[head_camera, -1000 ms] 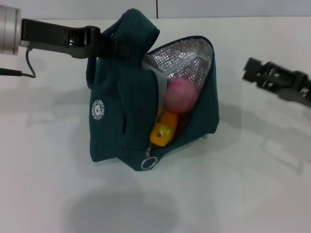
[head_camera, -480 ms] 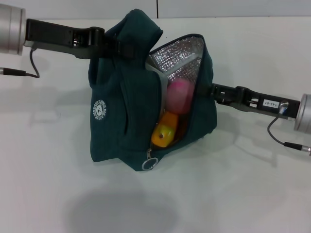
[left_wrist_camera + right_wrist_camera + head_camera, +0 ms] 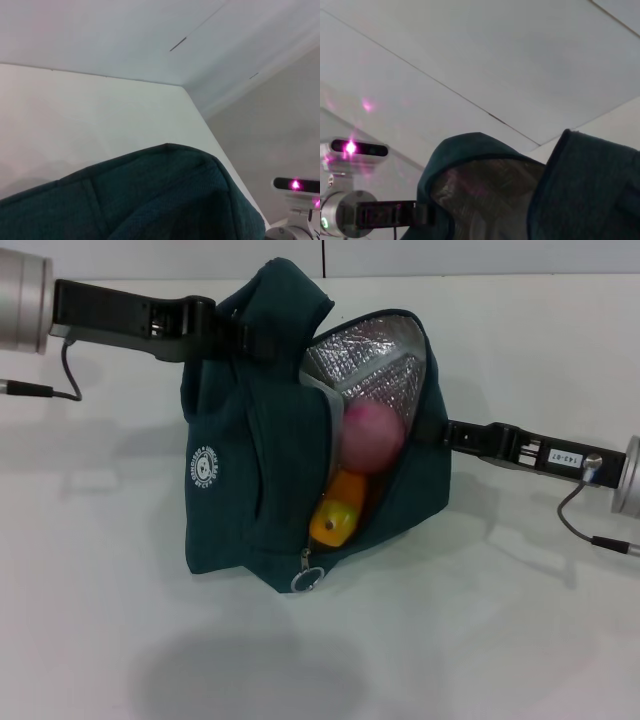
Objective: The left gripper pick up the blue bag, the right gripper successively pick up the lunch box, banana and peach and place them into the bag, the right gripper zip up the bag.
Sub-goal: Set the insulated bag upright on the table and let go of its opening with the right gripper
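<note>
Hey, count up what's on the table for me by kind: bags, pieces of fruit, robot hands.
Bags: 1, the blue bag
Fruit: 2, the peach and the banana
Robot hands: 2, the left hand and the right hand
Total: 5

The head camera looks down at the blue bag (image 3: 300,470), centre frame; both wrist cameras sit close, angled upward (walls above), sharing that bag's top (image 3: 165,200) (image 3: 485,155).

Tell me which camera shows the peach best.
The head view: the pink peach sits in the open mouth of the blue bag, above the banana. Neither wrist view shows the peach, only the bag's fabric and lining.
</note>
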{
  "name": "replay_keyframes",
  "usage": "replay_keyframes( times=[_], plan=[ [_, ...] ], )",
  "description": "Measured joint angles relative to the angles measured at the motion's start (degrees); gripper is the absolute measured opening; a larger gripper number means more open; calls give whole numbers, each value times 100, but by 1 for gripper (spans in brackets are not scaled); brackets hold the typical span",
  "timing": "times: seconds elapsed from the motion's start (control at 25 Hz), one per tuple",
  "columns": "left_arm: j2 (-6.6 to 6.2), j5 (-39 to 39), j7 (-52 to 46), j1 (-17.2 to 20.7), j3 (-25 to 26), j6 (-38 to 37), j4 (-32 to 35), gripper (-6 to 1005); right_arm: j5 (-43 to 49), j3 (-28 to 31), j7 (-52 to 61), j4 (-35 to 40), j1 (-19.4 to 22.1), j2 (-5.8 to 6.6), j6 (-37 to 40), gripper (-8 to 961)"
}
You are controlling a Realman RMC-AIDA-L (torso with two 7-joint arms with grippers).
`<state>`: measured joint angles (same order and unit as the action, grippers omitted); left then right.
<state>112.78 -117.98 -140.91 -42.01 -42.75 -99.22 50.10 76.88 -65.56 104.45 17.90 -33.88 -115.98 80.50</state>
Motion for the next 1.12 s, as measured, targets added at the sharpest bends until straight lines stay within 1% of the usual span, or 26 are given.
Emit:
replay_keyframes(
  times=[0.16, 0.28, 0.32, 0.4, 0.44, 0.52, 0.6, 0.72, 0.84, 0.88, 1.0, 1.04, 1.08, 1.12],
  plan=[
    [-1, 0, -20, 0, -6, -36, 0, 39, -108, 18, -90, 27, 29, 31, 136, 256],
    [-21, 1, -107, -4, -6, -83, 0, 39, -279, 24, -147, 242, 164, 68, 350, 224],
    [-75, 12, -268, -35, -5, -193, 0, 39, -348, 44, -146, 389, 245, 89, 456, 213],
    [-125, 40, -387, -84, -5, -324, -2, 39, -473, 162, -116, 679, 393, 156, 712, 192],
    [-164, 128, -498, -158, -4, -517, -5, 39, -503, 385, -47, 870, 461, 236, 1026, 183],
    [-173, 206, -563, -222, -4, -658, -7, 39, -503, 534, 10, 955, 465, 290, 1250, 166],
    [-168, 209, -571, -233, -3, -666, -12, 39, -499, 737, 115, 1053, 452, 386, 1572, 148],
    [-68, 145, -515, -254, -9, -571, -204, 39, -464, 796, 231, 1068, 400, 527, 1648, 136],
    [31, -43, -355, -253, -14, -241, -544, 39, -304, 776, 266, 927, 365, 604, 1407, 123],
    [69, -107, -305, -246, -13, -112, -623, 39, -212, 774, 267, 891, 353, 610, 1301, 119],
    [192, -246, -190, -196, -14, 110, -719, 39, 73, 768, 268, 861, 340, 580, 1048, 107],
    [218, -267, -171, -189, -16, 137, -719, 39, 161, 768, 268, 861, 337, 564, 985, 103],
    [218, -267, -171, -189, -16, 137, -719, 39, 239, 767, 260, 865, 336, 551, 949, 96],
    [298, -334, -136, -175, -22, 168, -721, 39, 308, 766, 247, 876, 334, 541, 931, 90]
  ],
)
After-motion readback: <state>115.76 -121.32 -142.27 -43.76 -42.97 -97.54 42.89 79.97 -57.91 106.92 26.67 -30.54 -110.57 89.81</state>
